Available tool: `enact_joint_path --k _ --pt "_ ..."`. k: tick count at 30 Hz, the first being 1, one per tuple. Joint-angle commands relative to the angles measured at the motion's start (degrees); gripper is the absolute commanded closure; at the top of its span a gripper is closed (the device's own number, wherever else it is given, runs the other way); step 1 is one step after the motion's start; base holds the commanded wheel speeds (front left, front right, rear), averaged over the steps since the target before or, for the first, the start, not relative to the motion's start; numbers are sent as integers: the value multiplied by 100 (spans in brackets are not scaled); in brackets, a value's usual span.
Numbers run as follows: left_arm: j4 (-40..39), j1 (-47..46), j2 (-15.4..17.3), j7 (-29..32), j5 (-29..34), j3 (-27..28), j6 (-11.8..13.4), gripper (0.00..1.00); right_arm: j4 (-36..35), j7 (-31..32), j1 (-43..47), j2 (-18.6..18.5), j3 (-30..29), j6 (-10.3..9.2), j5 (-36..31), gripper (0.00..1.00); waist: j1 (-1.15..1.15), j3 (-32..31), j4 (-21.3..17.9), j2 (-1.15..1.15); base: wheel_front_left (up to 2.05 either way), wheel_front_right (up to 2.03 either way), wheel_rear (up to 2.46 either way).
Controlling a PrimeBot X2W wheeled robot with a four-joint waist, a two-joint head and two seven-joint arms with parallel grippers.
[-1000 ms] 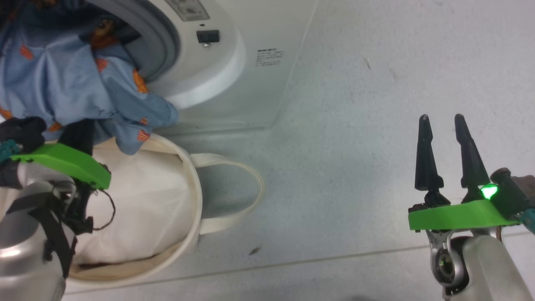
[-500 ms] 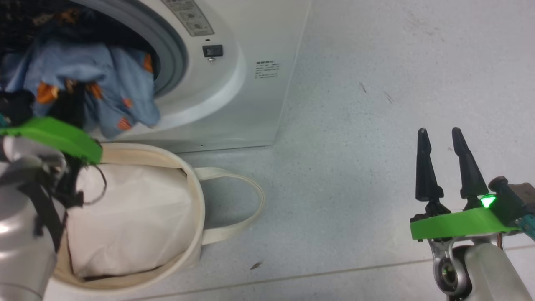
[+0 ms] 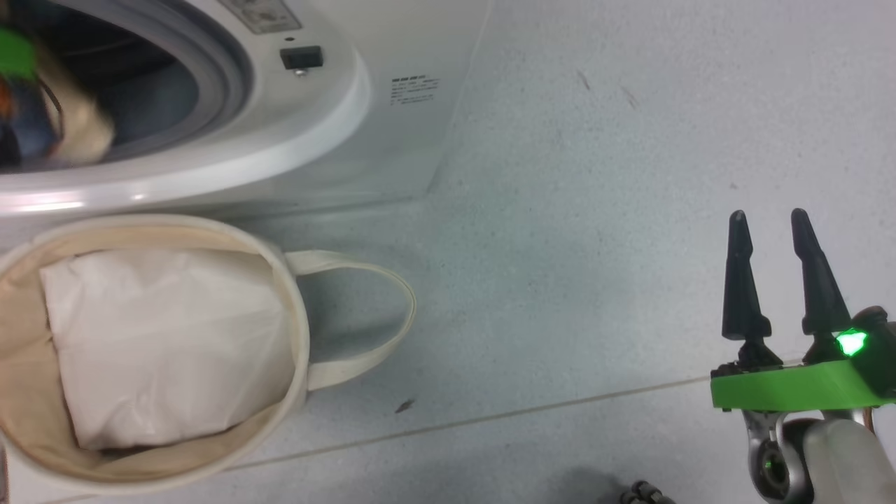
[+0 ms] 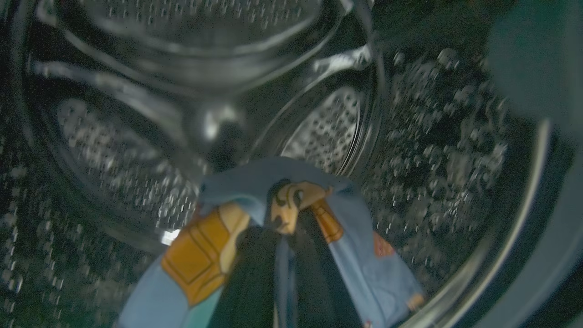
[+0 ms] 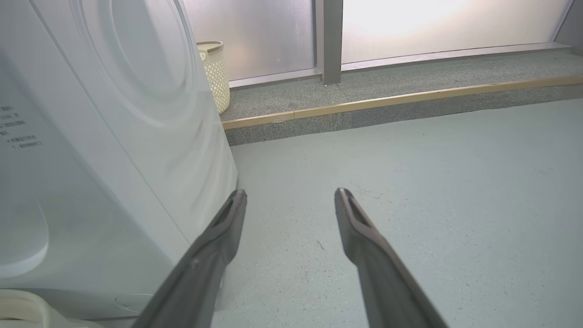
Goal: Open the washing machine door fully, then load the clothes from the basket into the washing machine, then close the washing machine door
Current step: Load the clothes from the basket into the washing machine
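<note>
Inside the perforated steel drum (image 4: 319,132) of the big white front-loading washing machine (image 3: 413,42), the left gripper (image 4: 282,246) is clenched on the limp light blue cartoon-print clothes (image 4: 246,182), reaching far in, I'd guess, so they drop clear of the grey rubber ring (image 3: 234,66). The right gripper (image 3: 768,218) hangs spread and empty beside the machine; the soft cream canvas basket (image 3: 299,336) sits before it

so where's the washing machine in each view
Head view: washing machine at top left, above the basket.
Left wrist view: its steel drum, behind the clothes.
Right wrist view: white body at left.
Shared landmark, head and right wrist: printed label on its panel.
</note>
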Motion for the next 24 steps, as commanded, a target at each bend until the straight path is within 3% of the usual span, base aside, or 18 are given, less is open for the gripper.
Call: enact_joint_path --k 1,4,6,12,13,15,19,24 --pt "-434 -75 231 -66 231 364 14 100 -199 -70 70 1 71 3 -51 0 -1 199 -22 0 0 0 0" --pt "-484 135 24 -66 544 642 -19 100 -205 -70 65 64 80 3 -93 0 -1 261 -23 0 0 0 0" --pt "-101 214 -62 -67 692 722 -36 100 -218 -70 37 109 97 3 -112 0 -1 294 -35 0 0 0 0" --pt "1232 -20 -29 -67 712 194 -42 100 -197 -70 34 155 87 3 -120 0 -1 318 -22 0 0 0 0" --pt "1481 -105 -13 -66 706 104 -42 92 -191 -70 29 160 94 3 -121 0 -1 318 -19 0 0 0 0" --pt "1754 -296 16 -66 747 -132 -42 0 -184 -70 7 172 109 3 -119 0 -1 318 -21 0 0 0 0" --pt "2100 -490 33 -45 737 -537 -43 0 -154 -70 -22 173 116 3 -118 0 -1 278 -28 0 0 0 0" --pt "2761 -619 -34 908 492 -902 -43 0 -105 -70 -37 153 129 3 -101 0 -1 158 -55 0 0 0 0"
